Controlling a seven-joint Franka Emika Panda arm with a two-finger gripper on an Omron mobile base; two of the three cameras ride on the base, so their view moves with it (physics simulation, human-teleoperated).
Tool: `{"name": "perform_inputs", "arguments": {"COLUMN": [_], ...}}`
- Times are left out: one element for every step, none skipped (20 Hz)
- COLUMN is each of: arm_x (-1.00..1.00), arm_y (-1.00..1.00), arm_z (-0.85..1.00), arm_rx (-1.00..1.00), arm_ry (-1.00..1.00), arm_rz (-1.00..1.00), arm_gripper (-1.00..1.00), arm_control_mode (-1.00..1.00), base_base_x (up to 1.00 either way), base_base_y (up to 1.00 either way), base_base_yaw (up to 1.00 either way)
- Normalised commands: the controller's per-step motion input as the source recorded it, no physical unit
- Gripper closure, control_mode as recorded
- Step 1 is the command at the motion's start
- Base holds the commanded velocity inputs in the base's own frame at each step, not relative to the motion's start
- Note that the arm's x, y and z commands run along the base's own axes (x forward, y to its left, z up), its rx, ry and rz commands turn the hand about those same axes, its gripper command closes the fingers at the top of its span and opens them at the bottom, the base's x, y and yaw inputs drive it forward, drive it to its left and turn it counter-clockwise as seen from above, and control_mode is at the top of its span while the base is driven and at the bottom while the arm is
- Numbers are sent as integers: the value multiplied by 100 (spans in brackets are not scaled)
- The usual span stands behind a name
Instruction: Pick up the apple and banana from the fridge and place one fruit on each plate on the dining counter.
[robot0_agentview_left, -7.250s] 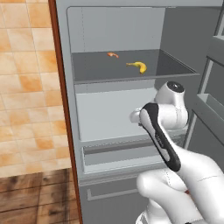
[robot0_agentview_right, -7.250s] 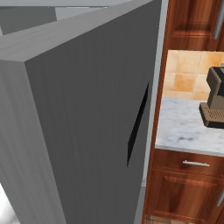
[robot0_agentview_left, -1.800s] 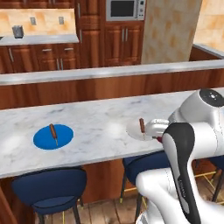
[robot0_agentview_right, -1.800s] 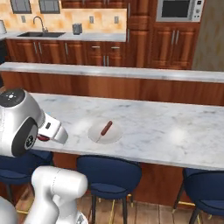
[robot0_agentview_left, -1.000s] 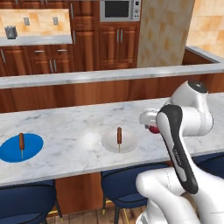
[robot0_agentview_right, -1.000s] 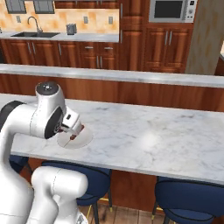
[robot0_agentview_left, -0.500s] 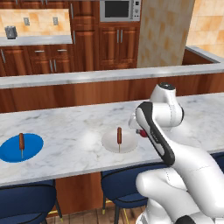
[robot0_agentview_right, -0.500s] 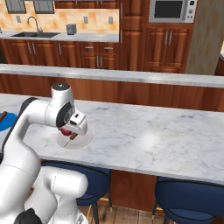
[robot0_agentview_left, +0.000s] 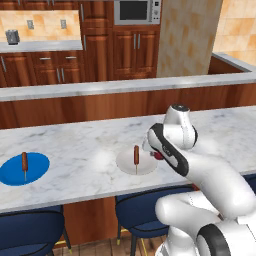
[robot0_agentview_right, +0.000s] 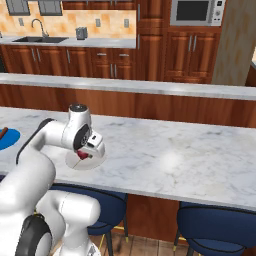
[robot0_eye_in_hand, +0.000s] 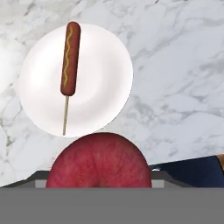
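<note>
Apple (robot0_eye_in_hand: 98, 159): clamped in gripper (robot0_agentview_right: 84, 154), held just above near right edge of white plate (robot0_agentview_left: 126, 162) on dining counter (robot0_agentview_left: 75, 145); placing step in hand; next, centre beside corn dog (robot0_eye_in_hand: 69, 61), lower, release.

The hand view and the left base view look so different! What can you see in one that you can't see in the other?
Just the hand view: the yellow squiggle of mustard along the corn dog, and the apple huge and close.

Just the left base view: the blue plate with its own corn dog and the microwave.

Both: the white plate, its corn dog, the apple, a blue stool and the marble dining counter.
</note>
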Motion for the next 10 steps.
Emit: {"name": "perform_inputs", "arguments": {"arm_x": [41,39,36,33,30,28,29,29,31,36], "arm_y": [5,10,13,14,12,12,14,13,5,0], "arm_z": [-54,-55,-54,-51,-46,-43,-43,-41,-33,-31], "arm_rx": [0,0,0,0,0,0,0,0,0,0], "arm_ry": [1,2,2,2,1,0,0,1,2,1], "arm_rz": [0,0,0,0,0,0,0,0,0,0], "arm_gripper": [100,100,100,100,100,100,100,100,100,100], "arm_control_mode": [-100,-100,-100,-100,-100,-100,-100,-100,-100,-100], "base_base_x": [0,0,0,0,0,0,0,0,0,0], "base_base_y": [0,0,0,0,0,0,0,0,0,0], "base_base_yaw": [0,0,0,0,0,0,0,0,0,0]}}
